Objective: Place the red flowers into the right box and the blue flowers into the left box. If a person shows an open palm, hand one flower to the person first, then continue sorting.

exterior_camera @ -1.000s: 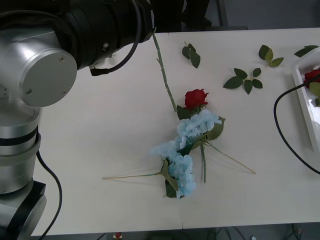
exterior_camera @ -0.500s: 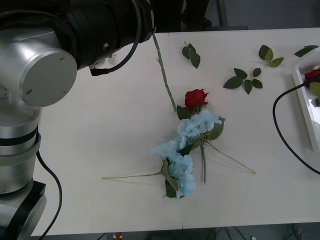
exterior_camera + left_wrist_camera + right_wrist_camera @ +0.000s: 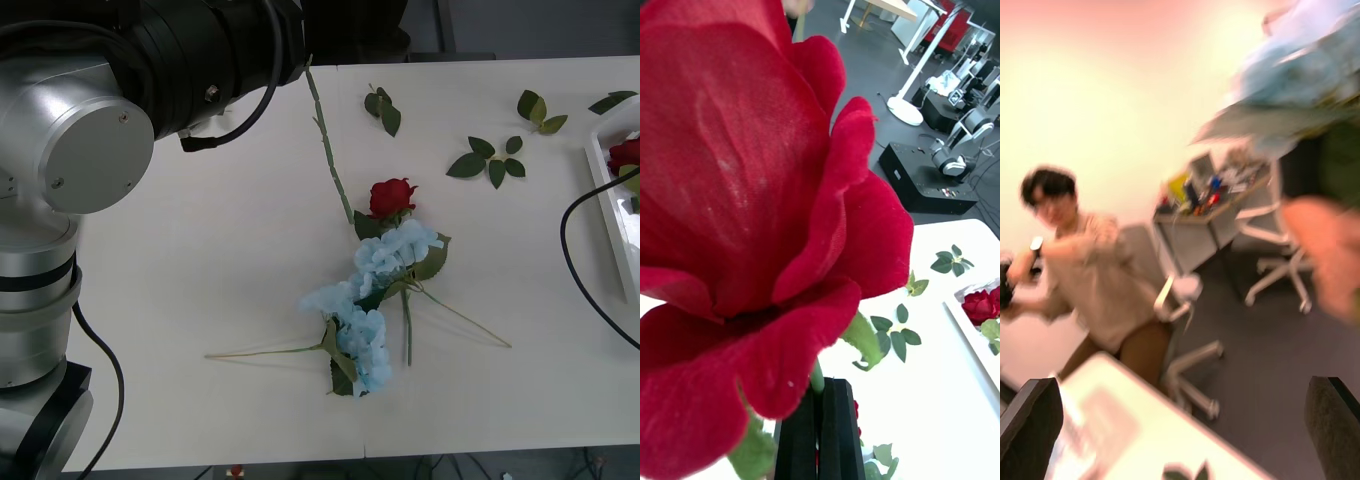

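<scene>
My left gripper [image 3: 818,431] is shut on the green stem of a red flower [image 3: 752,187], whose head sits right in front of the left wrist camera. On the table lies another red flower [image 3: 391,196], touching two blue flowers [image 3: 395,250] [image 3: 357,330] that lie in a heap. The right box [image 3: 603,175] at the table's right edge holds a red flower [image 3: 627,153]. My right gripper [image 3: 1180,401] is open and raised toward the room. Beyond it are a blurred blue flower [image 3: 1300,67] and what looks like a hand [image 3: 1330,255]. The left box is out of view.
Loose green leaf sprigs [image 3: 490,160] [image 3: 383,108] [image 3: 540,108] lie on the far part of the table. A black cable [image 3: 575,270] loops over the table's right side. My left arm [image 3: 90,130] covers the near left corner. A long bare stem [image 3: 325,140] hangs from my left gripper.
The black cable on the right has shifted where it crosses the right box, uncovering more of the red flower inside. The flowers on the table have not moved.
</scene>
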